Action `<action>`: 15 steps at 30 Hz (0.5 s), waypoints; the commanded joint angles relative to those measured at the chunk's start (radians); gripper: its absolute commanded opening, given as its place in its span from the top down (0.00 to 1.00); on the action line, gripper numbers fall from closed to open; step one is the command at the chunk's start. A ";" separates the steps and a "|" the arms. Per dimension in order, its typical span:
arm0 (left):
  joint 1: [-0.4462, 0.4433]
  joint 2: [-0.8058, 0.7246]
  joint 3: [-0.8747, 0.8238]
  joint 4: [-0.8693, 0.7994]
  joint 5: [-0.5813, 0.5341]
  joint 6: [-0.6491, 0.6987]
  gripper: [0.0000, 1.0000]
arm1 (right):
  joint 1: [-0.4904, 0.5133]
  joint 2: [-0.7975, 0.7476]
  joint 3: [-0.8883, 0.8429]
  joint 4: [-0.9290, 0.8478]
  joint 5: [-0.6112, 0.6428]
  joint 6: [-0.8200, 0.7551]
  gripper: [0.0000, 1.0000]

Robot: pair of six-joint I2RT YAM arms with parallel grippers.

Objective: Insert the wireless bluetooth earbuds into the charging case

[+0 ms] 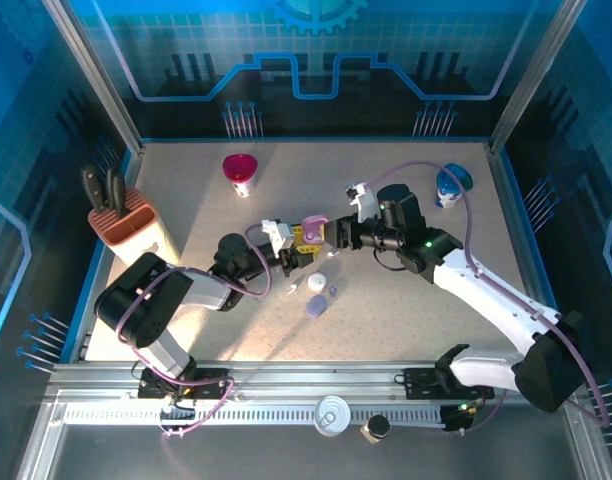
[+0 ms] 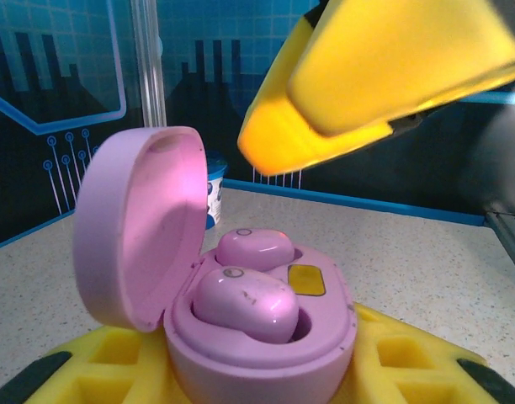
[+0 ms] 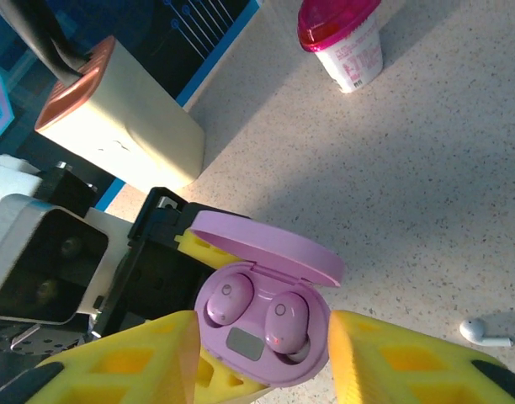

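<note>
Earbuds [image 3: 278,324] sit in charging case [image 3: 266,246] clamped by left pincer [image 1: 307,240]; right pincer [image 3: 262,337], partly open, flanks it.

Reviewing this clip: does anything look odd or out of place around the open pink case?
The nearer pink earbud in the open pink oval charging case seems tilted and raised in its well, while the farther pink earbud sits lower. A white stemmed earbud lies loose on the speckled table.
</note>
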 commanded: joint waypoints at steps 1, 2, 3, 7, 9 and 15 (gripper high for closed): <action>0.008 -0.009 -0.021 0.040 0.015 0.070 0.64 | 0.010 -0.012 0.045 0.006 0.015 -0.026 0.52; 0.009 -0.009 -0.027 0.040 0.018 0.088 0.64 | 0.010 -0.001 0.060 -0.003 0.024 -0.032 0.49; 0.007 -0.011 -0.032 0.039 0.026 0.104 0.64 | 0.011 0.011 0.078 -0.016 0.036 -0.043 0.47; 0.008 -0.021 -0.044 0.040 0.046 0.135 0.63 | 0.012 0.088 0.154 -0.085 0.074 -0.063 0.45; 0.007 -0.027 -0.043 0.040 0.044 0.122 0.63 | 0.015 0.130 0.197 -0.126 0.084 -0.071 0.44; 0.007 -0.038 -0.022 0.040 0.011 0.036 0.65 | 0.025 0.181 0.235 -0.212 0.106 -0.106 0.40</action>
